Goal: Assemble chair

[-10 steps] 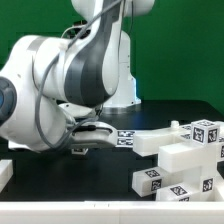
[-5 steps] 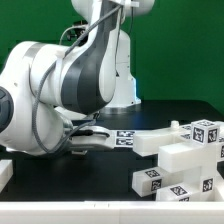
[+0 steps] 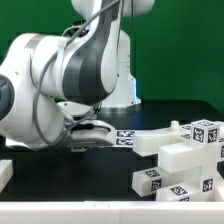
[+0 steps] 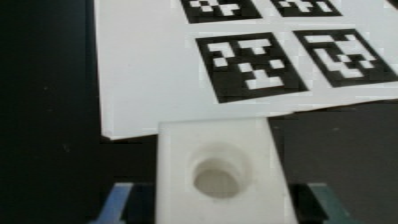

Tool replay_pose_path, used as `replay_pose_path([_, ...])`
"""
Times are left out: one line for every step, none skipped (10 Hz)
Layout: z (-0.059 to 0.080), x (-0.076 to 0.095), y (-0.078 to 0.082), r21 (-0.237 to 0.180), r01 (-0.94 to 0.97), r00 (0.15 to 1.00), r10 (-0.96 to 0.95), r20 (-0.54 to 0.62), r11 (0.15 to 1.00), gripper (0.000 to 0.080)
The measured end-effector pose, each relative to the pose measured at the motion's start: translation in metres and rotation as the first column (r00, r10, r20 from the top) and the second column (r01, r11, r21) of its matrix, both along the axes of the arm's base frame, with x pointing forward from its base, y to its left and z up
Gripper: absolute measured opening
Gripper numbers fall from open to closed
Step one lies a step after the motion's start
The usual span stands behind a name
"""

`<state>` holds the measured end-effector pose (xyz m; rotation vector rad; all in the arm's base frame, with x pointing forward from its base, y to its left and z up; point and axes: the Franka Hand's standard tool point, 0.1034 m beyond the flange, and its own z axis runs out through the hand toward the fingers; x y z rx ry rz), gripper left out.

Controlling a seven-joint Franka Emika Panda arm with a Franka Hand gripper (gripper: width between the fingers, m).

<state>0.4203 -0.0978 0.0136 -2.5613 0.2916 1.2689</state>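
Black table [image 3: 60, 180], green backdrop [image 3: 185, 50]; jaws straddle white chair part [image 4: 215, 170], grip unclear

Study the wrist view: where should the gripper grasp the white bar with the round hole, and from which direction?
Grip the bar across its two long sides, just by the hole. Those sides look flat and parallel, and the fingers already flank them. Come along the bar's length toward the tagged slab, as the gripper is lined up now.
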Motion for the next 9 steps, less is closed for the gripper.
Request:
replay_pose_path([0.008, 0.018, -0.003, -0.033, -0.006, 0.988, 0.011, 0.153, 0.999, 0.0279])
replay_pose_path([0.016, 0.018, -0.004, -0.044, -0.003, 0.967, 0.014, 0.254, 0.999, 0.0279])
replay_pose_path([0.015, 0.018, -0.009, -0.085, -0.005, 0.931, 0.036, 0.364, 0.996, 0.0279])
replay_pose_path([0.014, 0.012, -0.011, -0.133, -0.011, 0.881, 0.073, 0.467, 0.991, 0.0281])
replay_pose_path([0.009, -0.001, -0.011, -0.171, 0.009, 0.848, 0.083, 0.524, 0.985, 0.0281])
replay_pose_path([0.006, -0.003, -0.015, -0.203, 0.023, 0.813, 0.1, 0.573, 0.979, 0.0281])
replay_pose_path([0.0, -0.006, -0.017, -0.243, 0.07, 0.765, 0.104, 0.635, 0.968, 0.0281])
replay_pose_path([0.001, -0.009, -0.017, -0.269, 0.109, 0.722, 0.109, 0.683, 0.957, 0.0281])
replay_pose_path([0.002, -0.01, -0.023, -0.305, 0.134, 0.673, 0.139, 0.726, 0.943, 0.0281])
